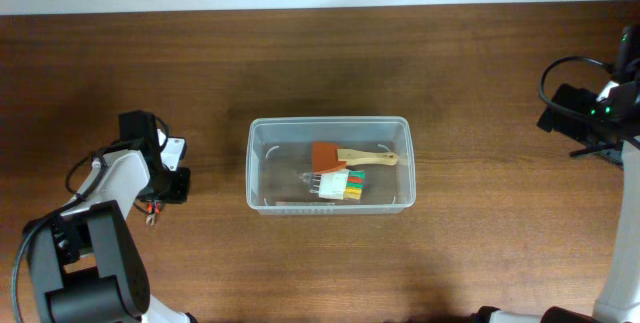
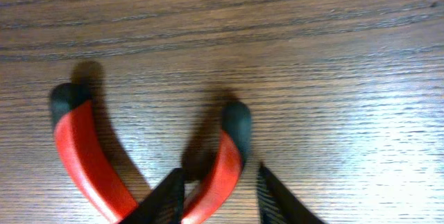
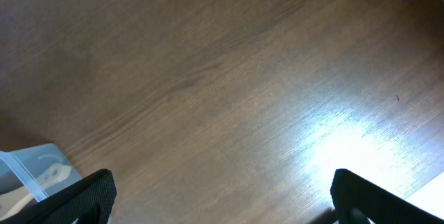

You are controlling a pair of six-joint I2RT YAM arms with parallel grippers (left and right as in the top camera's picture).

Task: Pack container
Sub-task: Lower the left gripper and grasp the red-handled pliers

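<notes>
The clear plastic container (image 1: 329, 121) stands at the table's middle. It holds an orange spatula with a wooden handle (image 1: 345, 155) and a white pack with coloured stripes (image 1: 342, 185). Its corner also shows in the right wrist view (image 3: 28, 175). Red-handled pliers with black tips (image 2: 83, 154) lie on the wood at the far left; in the overhead view they are a small red bit (image 1: 150, 209). My left gripper (image 2: 222, 196) is low over them, fingers straddling one handle with a gap on the right side. My right gripper (image 3: 222, 207) is wide open and empty at the far right.
The brown wooden table (image 1: 330, 53) runs to a pale edge at the back. My right arm and its cables (image 1: 590, 108) sit at the right edge. My left arm's base (image 1: 80, 263) fills the lower left corner.
</notes>
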